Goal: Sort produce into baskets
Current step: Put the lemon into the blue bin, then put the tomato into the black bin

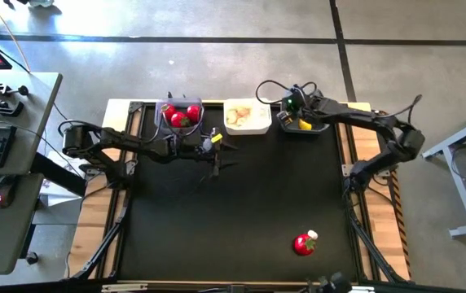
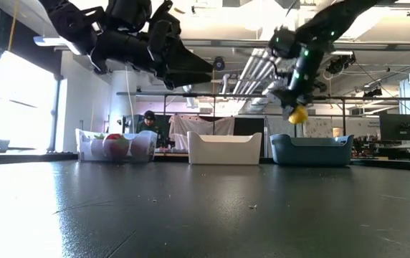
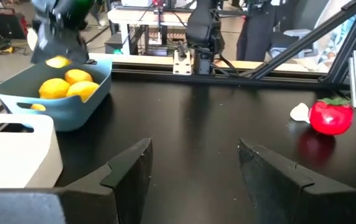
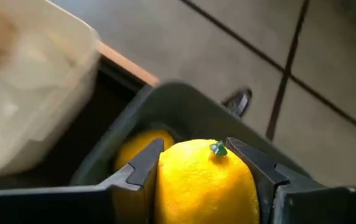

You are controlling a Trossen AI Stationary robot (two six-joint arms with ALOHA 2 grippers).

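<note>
Right hand (image 4: 193,165) pinching lemon (image 4: 206,183), hovering over teal basket (image 2: 311,150): releasing comes next. Left hand (image 3: 193,168) waiting, spread.

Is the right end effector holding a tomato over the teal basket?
No, the right end effector is shut on a yellow lemon, held above the teal basket that already holds another lemon.

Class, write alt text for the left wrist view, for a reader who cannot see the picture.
A teal basket holding several lemons sits on a black table, with the right claw holding another lemon just above it. The open left claw fills the foreground beside a white basket. Far across the table, a red tomato lies beside a garlic bulb.
</note>
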